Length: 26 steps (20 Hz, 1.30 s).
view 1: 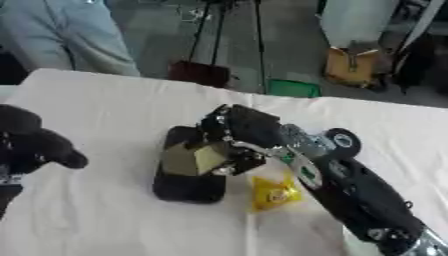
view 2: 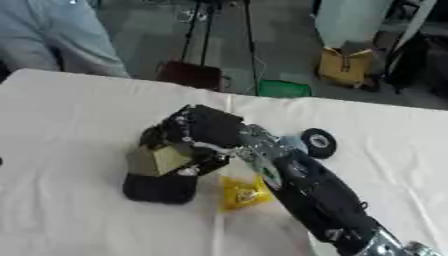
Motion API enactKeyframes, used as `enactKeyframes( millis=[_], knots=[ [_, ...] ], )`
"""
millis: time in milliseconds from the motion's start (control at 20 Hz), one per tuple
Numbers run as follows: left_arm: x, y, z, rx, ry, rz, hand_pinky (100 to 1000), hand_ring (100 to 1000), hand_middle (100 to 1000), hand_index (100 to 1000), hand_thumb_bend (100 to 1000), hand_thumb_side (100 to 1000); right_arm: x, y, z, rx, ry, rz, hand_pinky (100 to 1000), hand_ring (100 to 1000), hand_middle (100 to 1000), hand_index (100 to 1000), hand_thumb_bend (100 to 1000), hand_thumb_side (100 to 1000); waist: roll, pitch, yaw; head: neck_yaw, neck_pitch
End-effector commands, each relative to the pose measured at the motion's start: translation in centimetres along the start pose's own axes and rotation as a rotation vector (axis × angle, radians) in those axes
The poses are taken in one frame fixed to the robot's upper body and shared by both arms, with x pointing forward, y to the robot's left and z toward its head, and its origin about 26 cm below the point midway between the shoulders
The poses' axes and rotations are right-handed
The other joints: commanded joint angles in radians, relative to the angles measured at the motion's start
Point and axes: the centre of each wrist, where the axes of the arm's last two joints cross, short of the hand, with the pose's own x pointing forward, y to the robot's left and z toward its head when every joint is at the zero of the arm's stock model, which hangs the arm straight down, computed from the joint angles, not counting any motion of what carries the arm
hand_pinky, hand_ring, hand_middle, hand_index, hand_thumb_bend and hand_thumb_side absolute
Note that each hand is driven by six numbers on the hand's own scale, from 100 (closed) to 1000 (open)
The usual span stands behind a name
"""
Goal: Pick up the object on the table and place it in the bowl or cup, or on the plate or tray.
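A black rectangular tray (view 1: 185,187) lies on the white tablecloth near the middle. My right hand (view 1: 238,127) reaches in from the lower right and hovers over the tray, its fingers curled round an olive-tan packet (view 1: 192,158) held just above the tray's upper half. A yellow packet (view 1: 274,192) lies on the cloth to the right of the tray, beside my right forearm. My left hand (view 1: 35,145) shows as a dark shape at the left edge in the left eye view; its fingers are not clear.
The white-covered table (view 1: 105,110) stretches to the left and front. Beyond its far edge stand a tripod (view 1: 214,35), a dark red item (view 1: 199,73), a green box (view 1: 293,88) and a yellow-tan bag (view 1: 352,65) on the floor. A person's legs show at the top left.
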Motion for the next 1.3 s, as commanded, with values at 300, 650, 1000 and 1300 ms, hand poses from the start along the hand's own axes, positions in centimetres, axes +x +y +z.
enactKeyframes(
  millis=[300, 650, 1000, 1300],
  knots=[
    [0.5, 0.0, -1.0, -0.04, -0.028, -0.01, 805, 833, 841, 948, 100, 706, 0.1, -0.2, -0.4, 0.086, -0.077, 0.053, 334, 428, 538, 678, 239, 100, 0.0, -0.012, 0.003, 0.006, -0.017],
    [0.5, -0.1, -1.1, -0.047, -0.028, -0.006, 805, 834, 842, 949, 100, 706, 1.3, 0.4, -1.4, 0.217, -0.158, 0.096, 438, 622, 759, 811, 178, 245, -0.003, -0.011, 0.006, 0.007, -0.019],
    [0.5, -0.1, -1.2, -0.05, -0.032, -0.002, 805, 835, 843, 949, 100, 705, 1.4, 0.9, -1.1, 0.278, -0.162, 0.12, 453, 643, 774, 821, 119, 258, -0.004, -0.01, 0.007, 0.01, -0.025],
    [0.4, -0.1, -1.2, -0.05, -0.031, 0.002, 805, 836, 844, 949, 100, 705, -1.2, -0.4, 2.0, 0.281, -0.042, 0.148, 432, 629, 772, 813, 112, 261, -0.005, -0.011, 0.005, 0.017, -0.028]
  ],
)
